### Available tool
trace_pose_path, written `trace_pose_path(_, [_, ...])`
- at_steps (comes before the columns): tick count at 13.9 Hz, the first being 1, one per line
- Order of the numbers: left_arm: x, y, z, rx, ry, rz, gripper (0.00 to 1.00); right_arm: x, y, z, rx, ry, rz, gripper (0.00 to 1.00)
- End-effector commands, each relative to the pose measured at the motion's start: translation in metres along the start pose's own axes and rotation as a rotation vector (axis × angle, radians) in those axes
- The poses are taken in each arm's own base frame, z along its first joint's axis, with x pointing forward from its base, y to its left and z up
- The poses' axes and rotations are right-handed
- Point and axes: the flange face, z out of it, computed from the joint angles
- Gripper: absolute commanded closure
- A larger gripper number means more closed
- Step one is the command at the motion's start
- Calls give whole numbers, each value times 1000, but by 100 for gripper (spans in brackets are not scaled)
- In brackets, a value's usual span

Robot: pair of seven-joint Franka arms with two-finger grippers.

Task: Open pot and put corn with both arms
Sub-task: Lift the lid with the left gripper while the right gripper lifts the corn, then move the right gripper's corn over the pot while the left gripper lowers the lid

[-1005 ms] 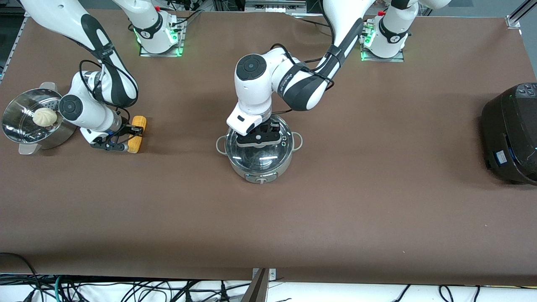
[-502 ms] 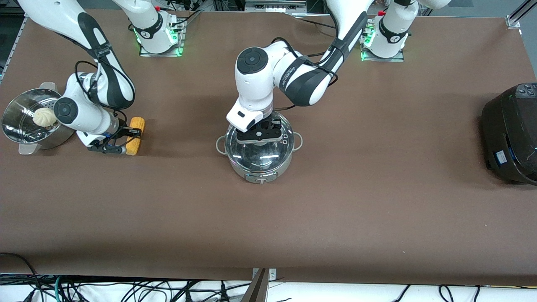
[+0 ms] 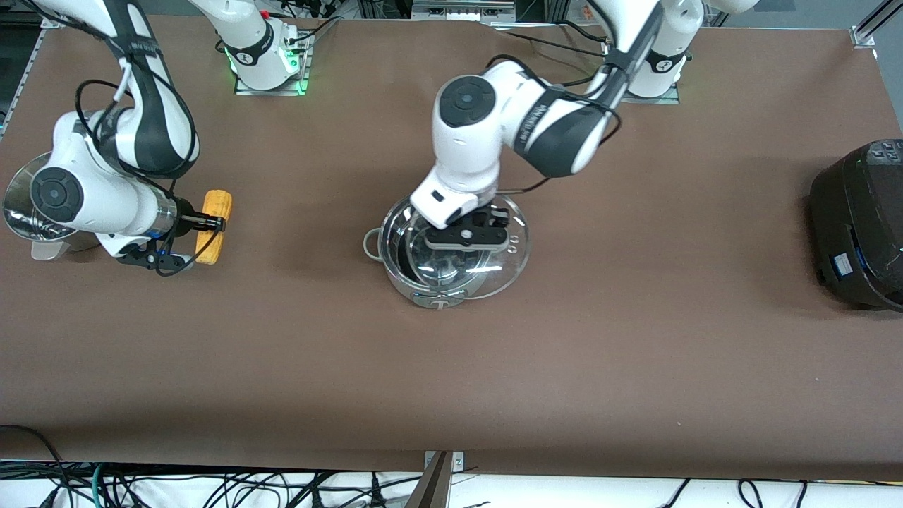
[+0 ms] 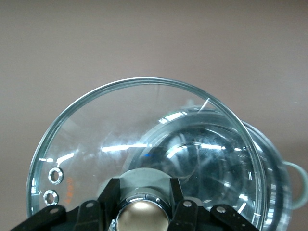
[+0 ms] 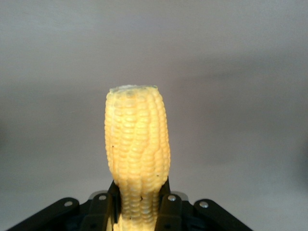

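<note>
The steel pot (image 3: 405, 274) stands mid-table, its grey panel toward the front camera. My left gripper (image 3: 465, 236) is shut on the tan knob (image 4: 138, 217) of the clear glass lid (image 3: 511, 264). It holds the lid lifted above the pot and shifted toward the left arm's end, so part of the pot's mouth is uncovered. In the left wrist view the pot (image 4: 276, 168) shows under the lid (image 4: 96, 139). My right gripper (image 3: 204, 226) is shut on the yellow corn cob (image 3: 213, 226), held in the air near the right arm's end. The corn (image 5: 137, 149) is in the middle of the right wrist view.
The steel steamer basket (image 3: 21, 212) stands at the right arm's end, mostly hidden by the right arm. A large black cooker (image 3: 857, 222) stands at the left arm's end.
My left gripper has lifted the lid off the pot and carried it toward the left arm's end. My right gripper has raised the corn off the table.
</note>
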Motion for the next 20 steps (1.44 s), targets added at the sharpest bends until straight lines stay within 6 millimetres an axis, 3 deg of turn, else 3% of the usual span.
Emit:
trace_pose_path(1, [2,-51,-24,-14,-29,93,94,-9,-47,-43,2,-6,49,100])
trace_pose_path(6, [13,-134,-27,9,-65,179,95,-44,-162,-61,27,27,89,100])
trace_pose_path(10, [24,-214,-27,26,-91,208,97,-74,-253,-46,15,38,42,100])
trace_pose_path(13, [36,-268,-21,23,-110,263,98,-83,-307,-37,32,37,-11,100])
trace_pose_path(16, [43,-313,-8,7,-129,279,98,-75,-357,-20,74,42,4,100])
trace_pose_path(18, [45,-340,3,0,-135,279,98,-67,-377,8,80,32,-5,100])
trace_pose_path(20, [43,-369,25,-8,-121,296,98,-66,-391,21,96,68,-27,100])
